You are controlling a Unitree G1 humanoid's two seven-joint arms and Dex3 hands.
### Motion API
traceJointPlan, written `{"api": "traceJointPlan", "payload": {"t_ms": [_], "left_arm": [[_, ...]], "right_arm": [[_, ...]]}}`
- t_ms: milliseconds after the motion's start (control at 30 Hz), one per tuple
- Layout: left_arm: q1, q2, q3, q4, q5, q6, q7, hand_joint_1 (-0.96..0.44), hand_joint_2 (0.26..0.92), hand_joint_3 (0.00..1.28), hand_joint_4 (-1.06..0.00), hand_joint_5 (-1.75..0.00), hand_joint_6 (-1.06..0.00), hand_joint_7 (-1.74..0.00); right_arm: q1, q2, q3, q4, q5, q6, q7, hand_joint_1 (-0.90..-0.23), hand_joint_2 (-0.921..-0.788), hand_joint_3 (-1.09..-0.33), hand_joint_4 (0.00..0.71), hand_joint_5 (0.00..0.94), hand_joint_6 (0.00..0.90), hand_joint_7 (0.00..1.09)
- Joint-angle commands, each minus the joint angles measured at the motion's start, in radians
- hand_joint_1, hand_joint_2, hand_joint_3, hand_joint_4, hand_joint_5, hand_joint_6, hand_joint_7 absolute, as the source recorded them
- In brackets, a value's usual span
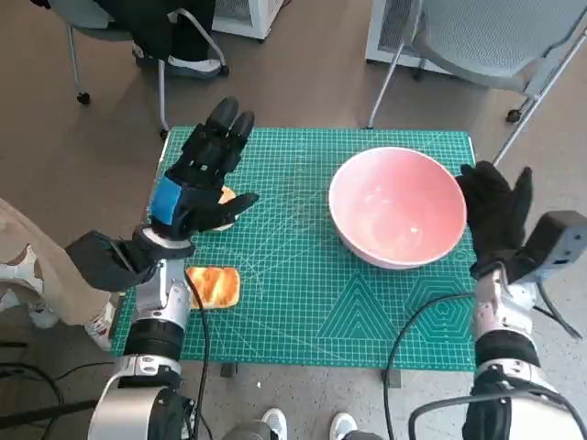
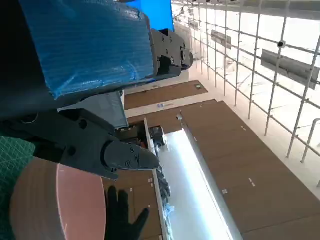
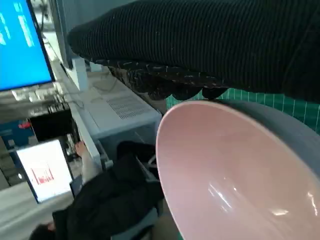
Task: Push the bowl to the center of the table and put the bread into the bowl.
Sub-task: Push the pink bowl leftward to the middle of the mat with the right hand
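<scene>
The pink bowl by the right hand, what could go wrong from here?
The pink bowl sits near the mat's right edge with the right hand flat against its outer rim; an uneven push might tip or spin it rather than slide it. The left hand hovers open over one bread piece, possibly knocking it.

A green mat [image 1: 367,312] covers the surface. The floor [image 1: 293,82] is brown. A grey chair [image 1: 495,37] stands at the far right, another grey chair [image 1: 138,27] at the far left, and a white cabinet [image 1: 248,14] between them
</scene>
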Motion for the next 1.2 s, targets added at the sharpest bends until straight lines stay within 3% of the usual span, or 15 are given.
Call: {"api": "traceJointPlan", "payload": {"t_ms": [33,200,433,767,1200], "left_arm": [[0.015,0.003,-0.003,-0.024,-0.003,0.010,0.006,-0.23,0.921,0.20,-0.10,0.00,-0.21,0.00],[0.021,0.002,-0.003,-0.037,-0.006,0.018,0.008,-0.23,0.921,0.20,-0.10,0.00,-0.21,0.00],[0.028,0.000,-0.003,-0.049,-0.009,0.027,0.010,-0.22,0.921,0.20,-0.10,0.00,-0.21,0.00],[0.037,0.002,-0.004,-0.067,-0.012,0.034,0.011,-0.22,0.921,0.20,-0.10,0.00,-0.21,-0.01],[0.050,0.004,-0.006,-0.096,-0.012,0.050,0.022,-0.22,0.921,0.21,-0.10,0.00,-0.21,0.00]], "right_arm": [[0.007,0.025,-0.002,0.013,0.002,0.011,0.005,-0.685,-0.921,-0.863,0.193,0.013,0.205,0.16],[0.003,0.045,-0.004,0.014,0.004,0.012,0.002,-0.685,-0.921,-0.843,0.231,0.026,0.239,0.17],[-0.004,0.077,0.006,0.015,-0.007,0.017,0.002,-0.680,-0.921,-0.824,0.197,0.004,0.210,0.15],[-0.015,0.107,0.021,0.014,-0.022,0.015,0.004,-0.670,-0.921,-0.839,0.226,0.015,0.219,0.15],[-0.027,0.145,0.040,0.013,-0.032,0.008,0.005,-0.715,-0.921,-0.793,0.242,0.013,0.223,0.15]]}}
